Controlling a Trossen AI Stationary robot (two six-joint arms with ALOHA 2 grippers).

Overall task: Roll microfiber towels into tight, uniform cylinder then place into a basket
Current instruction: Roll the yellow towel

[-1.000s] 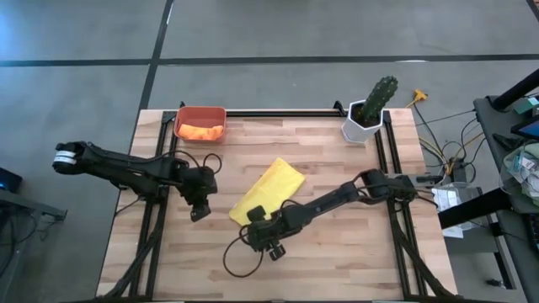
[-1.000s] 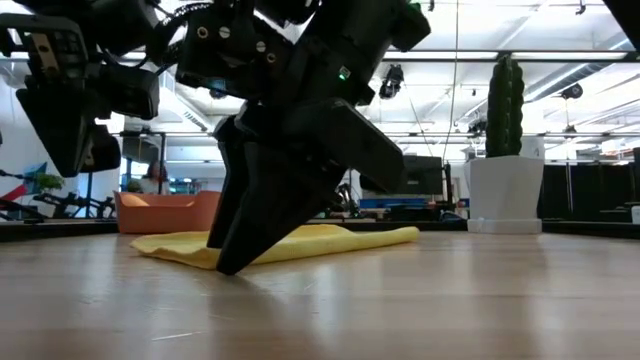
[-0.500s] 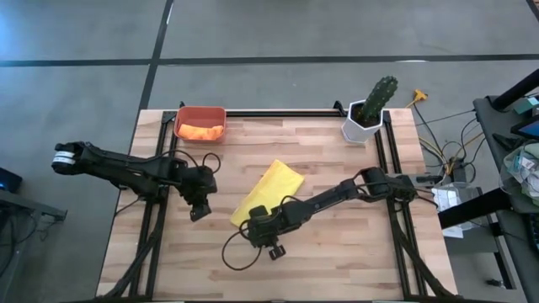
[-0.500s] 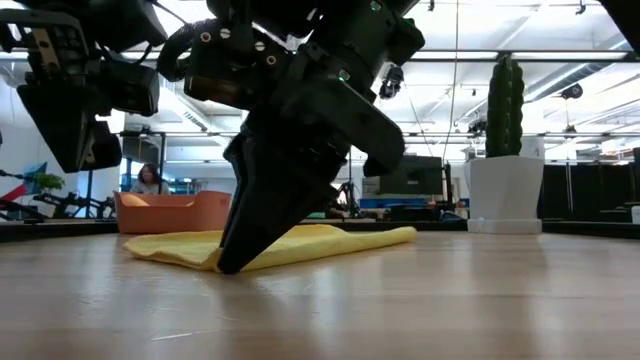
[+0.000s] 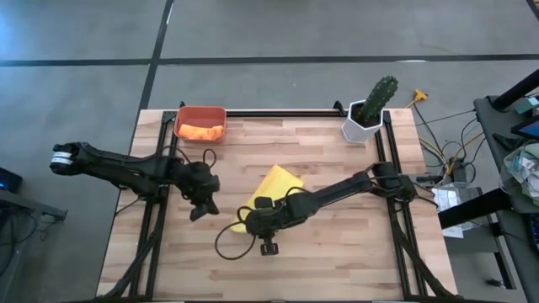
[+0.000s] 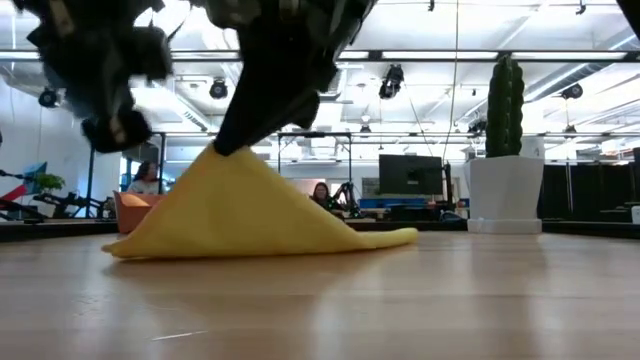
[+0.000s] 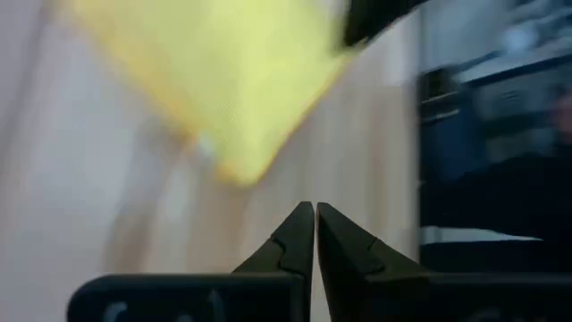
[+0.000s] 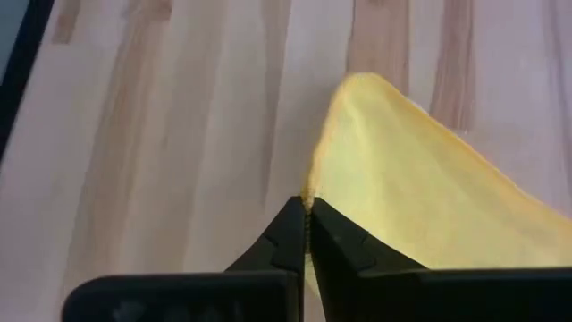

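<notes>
The right tool (image 5: 250, 220) pinched a corner of the yellow towel (image 5: 274, 185), lifted off the worktop (image 5: 337, 252) well apart from the basket (image 5: 200, 124), which held an orange towel (image 5: 202, 130); rolling remained undone. The left tool (image 5: 199, 211) hung pressed together nearby

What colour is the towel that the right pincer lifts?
Bright yellow towel; the low view shows it best.

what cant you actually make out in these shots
- High view: the lifted end of the yellow towel lies under the right claw.
- High view: the orange towel in the basket is too small to tell whether it is rolled.
- Left wrist view: blur hides the towel's edges.
- Low view: the right arm is cut off by the top edge.
</notes>
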